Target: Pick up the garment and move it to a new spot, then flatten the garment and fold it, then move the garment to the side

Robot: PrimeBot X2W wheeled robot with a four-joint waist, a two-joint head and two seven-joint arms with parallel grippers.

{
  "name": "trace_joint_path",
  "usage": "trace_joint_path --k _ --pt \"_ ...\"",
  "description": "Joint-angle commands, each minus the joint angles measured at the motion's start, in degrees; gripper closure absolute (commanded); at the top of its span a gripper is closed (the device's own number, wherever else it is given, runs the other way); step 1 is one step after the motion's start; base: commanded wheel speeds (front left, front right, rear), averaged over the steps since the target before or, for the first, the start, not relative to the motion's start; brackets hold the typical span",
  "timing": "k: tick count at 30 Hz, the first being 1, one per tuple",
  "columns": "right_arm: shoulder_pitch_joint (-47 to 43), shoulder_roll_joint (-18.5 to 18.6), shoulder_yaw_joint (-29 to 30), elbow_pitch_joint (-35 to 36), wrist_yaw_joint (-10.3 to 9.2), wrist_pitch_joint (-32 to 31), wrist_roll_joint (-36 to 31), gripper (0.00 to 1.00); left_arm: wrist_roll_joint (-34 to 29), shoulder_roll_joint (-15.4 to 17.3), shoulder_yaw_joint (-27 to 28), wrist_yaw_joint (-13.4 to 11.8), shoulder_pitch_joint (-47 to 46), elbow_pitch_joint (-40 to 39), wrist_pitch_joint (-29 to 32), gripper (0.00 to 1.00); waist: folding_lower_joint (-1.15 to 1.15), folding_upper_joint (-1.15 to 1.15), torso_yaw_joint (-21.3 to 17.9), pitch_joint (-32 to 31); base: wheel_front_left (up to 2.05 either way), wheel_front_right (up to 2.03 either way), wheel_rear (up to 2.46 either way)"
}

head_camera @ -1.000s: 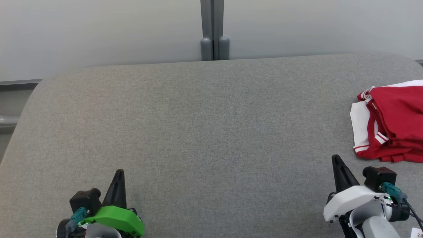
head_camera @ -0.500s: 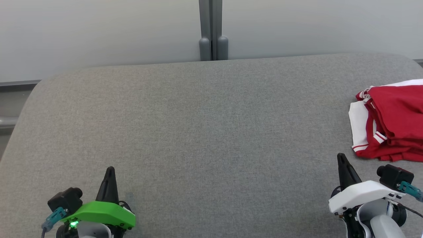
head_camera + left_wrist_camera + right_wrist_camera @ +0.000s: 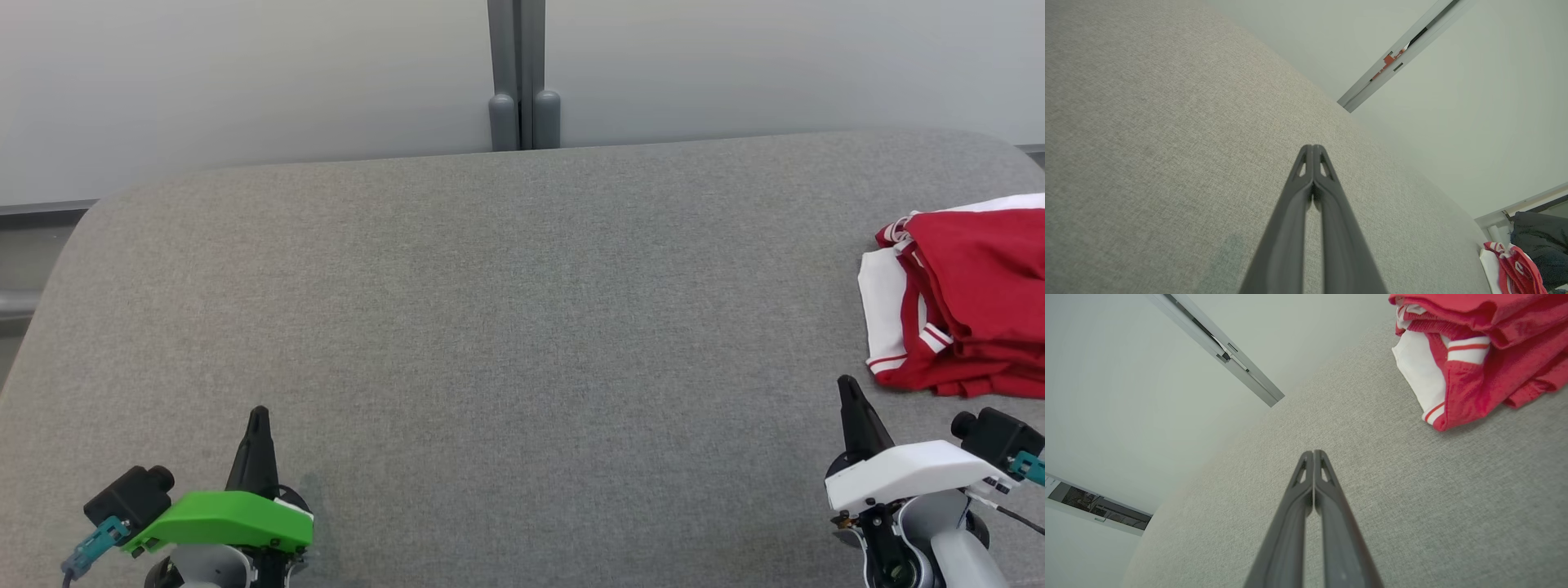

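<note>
**Both jaws clenched, garment sitting off to the right**

We've got the red-and-white garment (image 3: pixel 971 302) folded in a flat stack at the right edge of the grey counter (image 3: pixel 522 310), partly cut off in the head view. Our left jaws and right jaws are both clenched tight, grasping nothing. The right jaws are near the garment, not touching it.
</note>
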State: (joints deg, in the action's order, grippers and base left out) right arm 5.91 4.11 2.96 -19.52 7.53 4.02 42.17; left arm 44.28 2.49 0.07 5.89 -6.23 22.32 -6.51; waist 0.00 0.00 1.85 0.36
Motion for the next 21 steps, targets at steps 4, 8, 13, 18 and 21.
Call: trace_joint_path --k 4,8,13,18,21 --pt "0.7 0.1 0.5 1.4 -0.02 -1.0 4.5 1.00 4.5 0.3 0.8 0.3 -0.5 -1.5 1.1 1.00 0.00 0.00 -0.1 0.0 0.00 0.00 0.00" --pt "0.7 0.0 0.7 1.7 -0.02 -1.6 7.4 1.00 7.3 0.3 1.2 0.4 -0.5 -2.0 1.9 1.00 0.00 0.00 -0.2 0.0 0.00 0.00 0.00" --pt "0.7 -0.1 1.0 2.0 -0.02 -2.4 10.9 1.00 10.6 0.3 1.6 0.6 -0.5 -2.5 2.8 1.00 0.00 0.00 -0.3 0.0 0.00 0.00 0.00" --pt "0.7 -0.2 1.2 2.3 -0.02 -3.1 14.3 1.00 13.9 0.3 2.0 0.7 -0.4 -3.1 3.7 1.00 0.00 0.00 -0.4 0.0 0.00 0.00 0.00" --pt "0.7 -0.3 1.3 2.5 -0.01 -3.5 16.2 1.00 15.7 0.3 2.3 0.7 -0.4 -3.3 4.2 1.00 0.00 0.00 -0.4 0.0 0.00 0.00 0.00"
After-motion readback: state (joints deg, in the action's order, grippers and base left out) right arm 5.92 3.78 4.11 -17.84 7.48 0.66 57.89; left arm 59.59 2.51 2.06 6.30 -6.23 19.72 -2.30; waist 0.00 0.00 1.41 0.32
